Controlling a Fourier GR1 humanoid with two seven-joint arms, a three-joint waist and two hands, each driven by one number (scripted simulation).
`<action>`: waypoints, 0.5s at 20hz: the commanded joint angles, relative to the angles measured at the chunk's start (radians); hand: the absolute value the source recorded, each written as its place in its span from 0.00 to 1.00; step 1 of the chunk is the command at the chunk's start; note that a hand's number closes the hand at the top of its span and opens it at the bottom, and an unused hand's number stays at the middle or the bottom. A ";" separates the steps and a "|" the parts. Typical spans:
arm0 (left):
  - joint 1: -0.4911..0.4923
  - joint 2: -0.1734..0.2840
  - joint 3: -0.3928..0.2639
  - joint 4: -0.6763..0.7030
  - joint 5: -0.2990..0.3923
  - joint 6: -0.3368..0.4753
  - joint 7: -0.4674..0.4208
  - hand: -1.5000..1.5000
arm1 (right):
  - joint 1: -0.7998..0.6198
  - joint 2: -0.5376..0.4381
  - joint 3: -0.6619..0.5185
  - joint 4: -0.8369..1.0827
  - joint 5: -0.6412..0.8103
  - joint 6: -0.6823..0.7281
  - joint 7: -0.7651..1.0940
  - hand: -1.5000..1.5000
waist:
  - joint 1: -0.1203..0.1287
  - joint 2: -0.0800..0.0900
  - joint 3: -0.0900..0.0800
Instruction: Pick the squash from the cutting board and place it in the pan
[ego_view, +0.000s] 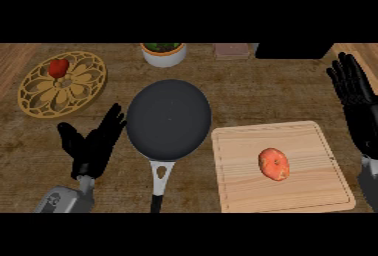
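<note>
We look down on a wooden counter (244, 95) where the pick has not yet begun. The largest thing, the pale cutting board (310, 190), lies just inboard of our right robot hand (354, 95), which stands at the far right edge with fingers straight and spread, holding nothing. The dark pan (168, 120) sits between the two hands, its handle pointing back toward us, and it is still without the squash. Our left robot hand (92, 145) rests just left of the pan, fingers up and apart, also holding nothing. Beyond that left hand lies a yellow openwork trivet (44, 97) bearing a small red vegetable (59, 66); a white pot (164, 56) stands past the pan. The orange squash (274, 164) lies near the middle of the board, left of and nearer us than the right hand. Next, we judge, that hand must come down over the squash and close around it before carrying it left to the pan.
</note>
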 joint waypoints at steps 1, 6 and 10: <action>-0.001 0.024 0.031 -0.038 -0.015 -0.004 -0.032 0.50 | -0.026 -0.024 0.005 0.011 -0.072 0.161 -0.063 1.00 | 0.004 0.043 0.014; -0.111 0.088 0.071 -0.066 -0.075 0.020 -0.078 0.50 | -0.141 0.042 0.181 -0.002 -0.311 0.530 -0.066 1.00 | 0.122 0.059 0.024; -0.092 0.101 0.105 -0.075 -0.044 0.028 -0.024 0.50 | -0.102 -0.202 0.032 0.194 -0.094 0.733 -0.428 1.00 | 0.027 0.057 0.021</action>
